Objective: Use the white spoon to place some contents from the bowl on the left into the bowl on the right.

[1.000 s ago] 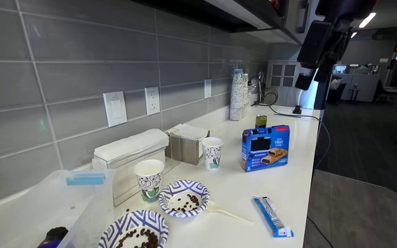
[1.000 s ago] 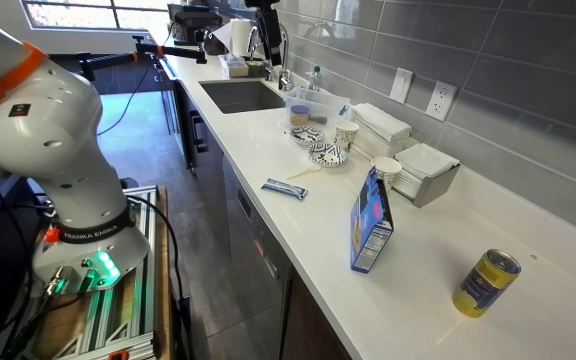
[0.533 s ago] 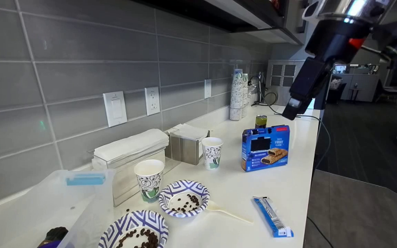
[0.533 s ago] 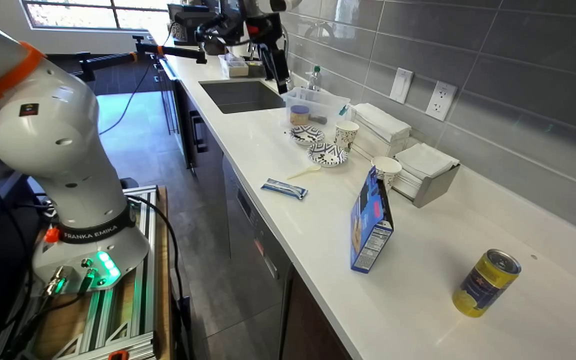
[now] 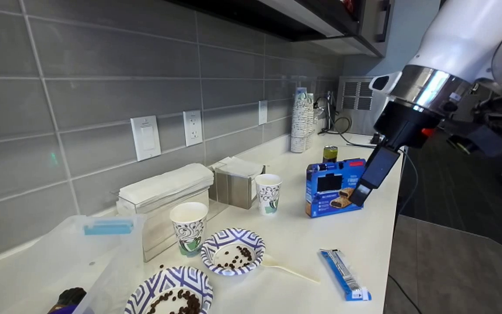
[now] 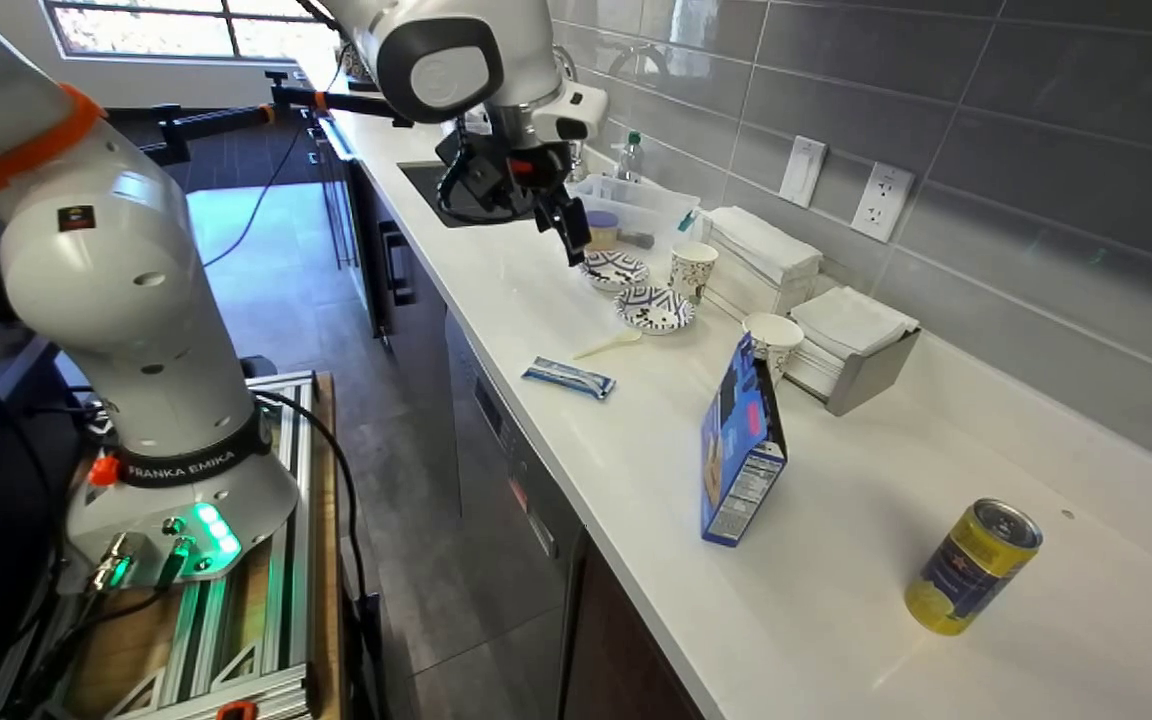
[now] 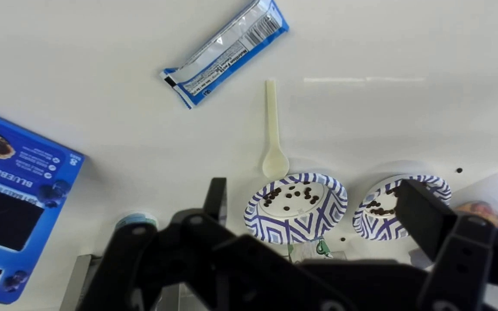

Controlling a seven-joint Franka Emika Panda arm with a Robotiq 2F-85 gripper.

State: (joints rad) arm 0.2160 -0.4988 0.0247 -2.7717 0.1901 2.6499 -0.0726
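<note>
Presumably for easy grasping: spoon (image 7: 273, 129), below gripper (image 7: 319, 205), handle (image 7: 272, 103) pointing away from bowls (image 7: 294, 232). Jaws: spread, nothing held, likely for the coming pickup.

"Where does the white plastic spoon (image 6: 624, 338) lie?"

"On the white counter (image 6: 836, 580), between the flat blue-and-white packet (image 6: 569, 377) and the near blue-patterned paper bowl (image 6: 658, 296)."

"And the far blue-patterned paper bowl (image 6: 618, 259)?"

"Just beyond; dark bits (image 6: 650, 318) show in both."

"The black two-fingered gripper (image 6: 566, 238)?"

"Hanging from the white robot arm (image 6: 106, 280), appearing just left of the far bowl. At near right stands a yellow-and-blue metal can (image 6: 973, 567); farther left, a blue cardboard box (image 6: 733, 440)."
</note>
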